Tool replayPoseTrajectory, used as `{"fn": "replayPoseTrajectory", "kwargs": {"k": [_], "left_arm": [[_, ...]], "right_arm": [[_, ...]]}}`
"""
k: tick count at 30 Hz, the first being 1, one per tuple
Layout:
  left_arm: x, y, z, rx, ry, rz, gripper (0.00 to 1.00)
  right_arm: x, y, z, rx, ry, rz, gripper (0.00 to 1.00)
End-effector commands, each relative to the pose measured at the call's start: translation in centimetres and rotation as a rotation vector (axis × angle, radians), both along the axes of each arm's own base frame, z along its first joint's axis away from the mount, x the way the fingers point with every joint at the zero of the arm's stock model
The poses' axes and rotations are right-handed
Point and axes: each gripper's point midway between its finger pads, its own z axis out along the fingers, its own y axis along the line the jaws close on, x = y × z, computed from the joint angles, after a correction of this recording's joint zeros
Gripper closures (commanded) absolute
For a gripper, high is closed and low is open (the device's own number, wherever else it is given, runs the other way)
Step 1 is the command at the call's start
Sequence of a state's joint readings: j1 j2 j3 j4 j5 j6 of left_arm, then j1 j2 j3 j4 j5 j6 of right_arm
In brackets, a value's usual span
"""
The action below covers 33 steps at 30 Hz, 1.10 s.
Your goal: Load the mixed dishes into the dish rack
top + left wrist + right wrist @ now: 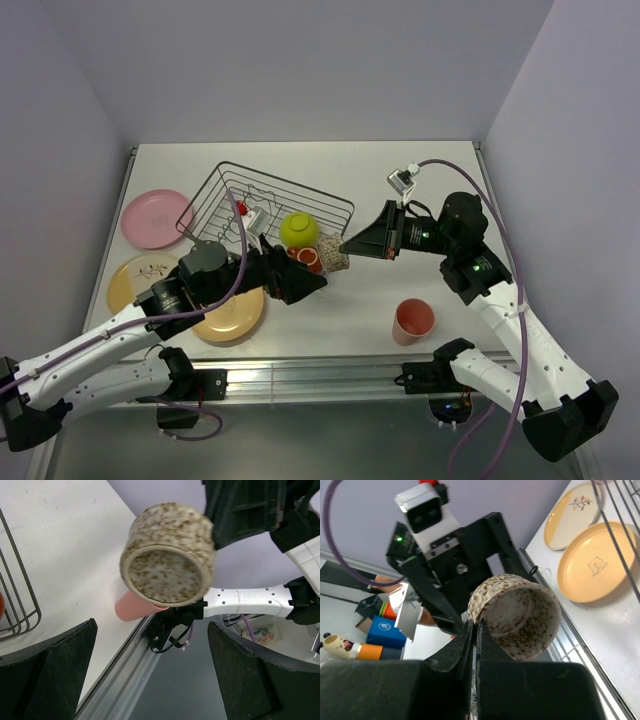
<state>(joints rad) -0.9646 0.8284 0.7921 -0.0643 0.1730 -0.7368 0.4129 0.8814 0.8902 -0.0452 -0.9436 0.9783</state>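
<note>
The left tool [308, 282] stands wide open and empty, just off the near right corner of the dish rack [300, 190]. Facing it, in the air above the desk [400, 180], hangs the speckled cup [336, 260], its rim pinched by the closed right tool [347, 246]. So thin an edge grip could let the cup pivot or slip, and it would drop short of the rack.

You have bare desk [372, 292] between the dish rack [290, 185] and the salmon-pink tumbler [413, 320]. At the rack's near right corner it is crowded: the lime-green bowl [299, 230], the red mug [309, 261] and the speckled cup [337, 260] in the right gripper [344, 246] stand close together, with the open left gripper [320, 284] just beside. The rack's far side seems free, though partly hidden.
</note>
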Motion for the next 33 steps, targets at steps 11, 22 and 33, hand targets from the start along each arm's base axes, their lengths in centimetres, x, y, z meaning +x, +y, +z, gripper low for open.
{"fn": "replayPoseTrajectory", "kwargs": {"k": [11, 22, 33], "left_arm": [[-0.2, -1.4, 4.6, -0.113, -0.071, -0.054, 0.01], [0.2, -2.1, 4.6, -0.121, -0.073, -0.063, 0.01], [0.3, -2.3, 5.5, -0.144, -0.094, -0.062, 0.01]], "right_arm": [[-1.1, -0.1, 2.3, 0.076, -0.085, 0.046, 1.0], [-1.3, 0.1, 2.4, 0.091, -0.078, 0.056, 1.0], [-1.3, 0.4, 1.1, 0.077, -0.056, 0.06, 1.0]]}}
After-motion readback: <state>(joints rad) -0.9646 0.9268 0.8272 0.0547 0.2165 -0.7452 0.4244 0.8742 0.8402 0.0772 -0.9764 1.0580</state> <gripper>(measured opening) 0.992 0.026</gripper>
